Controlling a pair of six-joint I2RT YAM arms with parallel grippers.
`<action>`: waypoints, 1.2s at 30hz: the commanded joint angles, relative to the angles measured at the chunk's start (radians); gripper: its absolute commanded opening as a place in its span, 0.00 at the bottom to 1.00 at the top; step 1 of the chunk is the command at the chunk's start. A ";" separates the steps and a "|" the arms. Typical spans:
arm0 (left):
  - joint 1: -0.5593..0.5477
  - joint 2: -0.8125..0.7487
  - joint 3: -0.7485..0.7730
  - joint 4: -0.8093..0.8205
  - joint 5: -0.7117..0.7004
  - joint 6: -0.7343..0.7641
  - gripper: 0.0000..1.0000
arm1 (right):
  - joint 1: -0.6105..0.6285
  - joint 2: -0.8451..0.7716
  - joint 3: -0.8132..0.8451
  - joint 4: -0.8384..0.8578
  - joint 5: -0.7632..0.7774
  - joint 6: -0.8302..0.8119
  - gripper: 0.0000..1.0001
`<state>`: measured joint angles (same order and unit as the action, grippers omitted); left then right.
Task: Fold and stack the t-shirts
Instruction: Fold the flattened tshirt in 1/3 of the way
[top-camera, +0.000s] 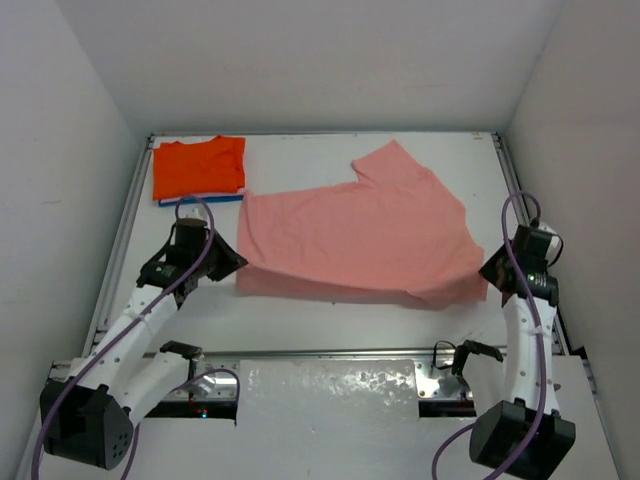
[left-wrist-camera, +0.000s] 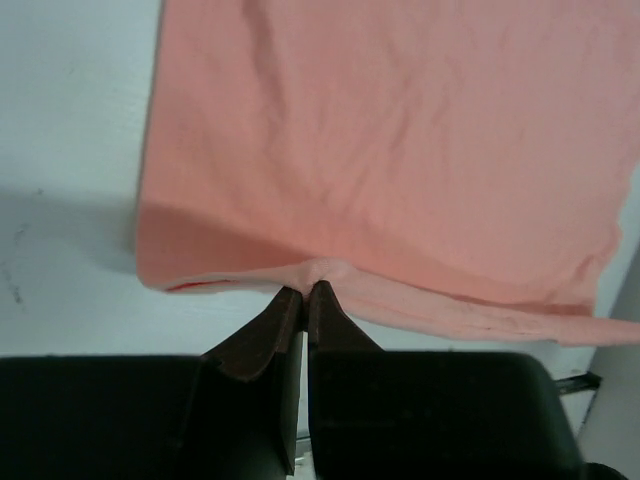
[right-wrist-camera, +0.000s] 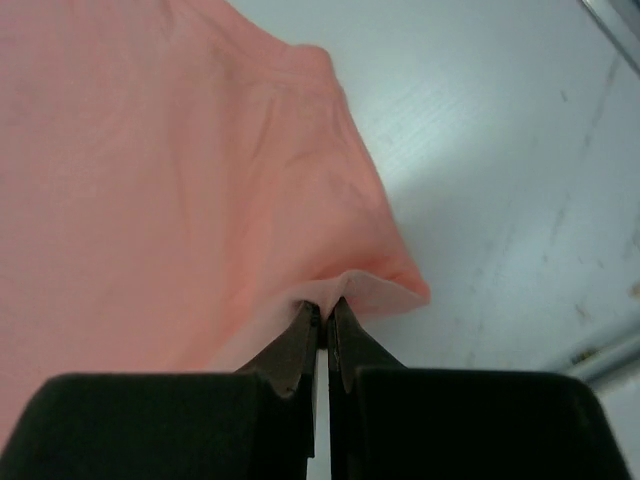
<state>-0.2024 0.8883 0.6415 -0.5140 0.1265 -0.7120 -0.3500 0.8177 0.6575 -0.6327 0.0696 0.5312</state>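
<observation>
The left gripper (left-wrist-camera: 305, 292) is pinched tight on the hem of the salmon-pink t-shirt (top-camera: 360, 235) at its near left corner. The right gripper (right-wrist-camera: 326, 305) is clamped likewise on the near right corner, with cloth bunched between its tips. The shirt lies spread across the middle of the bench (top-camera: 330, 320), one sleeve pointing to the far side. Its near edge seems raised a little and sags between the two holds. In the far left corner a folded orange t-shirt (top-camera: 198, 167) rests on a blue t-shirt (top-camera: 200, 200), of which only an edge shows. The pink cloth looks light, limp and quick to crease. It would likely droop wherever unsupported, so the near corners, held between the arms, seem the sound places to grip for a fold.
</observation>
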 joint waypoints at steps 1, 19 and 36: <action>-0.012 -0.020 -0.071 0.020 -0.027 0.014 0.00 | 0.000 -0.031 -0.079 -0.088 0.102 0.016 0.00; -0.029 -0.089 -0.007 -0.199 -0.116 -0.096 0.54 | 0.000 -0.135 -0.038 -0.317 0.435 0.194 0.45; -0.037 0.604 0.417 0.196 -0.133 0.140 0.57 | 0.063 0.639 0.324 0.165 -0.116 -0.085 0.40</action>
<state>-0.2241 1.4242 0.9634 -0.4522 -0.0616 -0.6285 -0.3038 1.3621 0.8837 -0.5739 0.0875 0.5266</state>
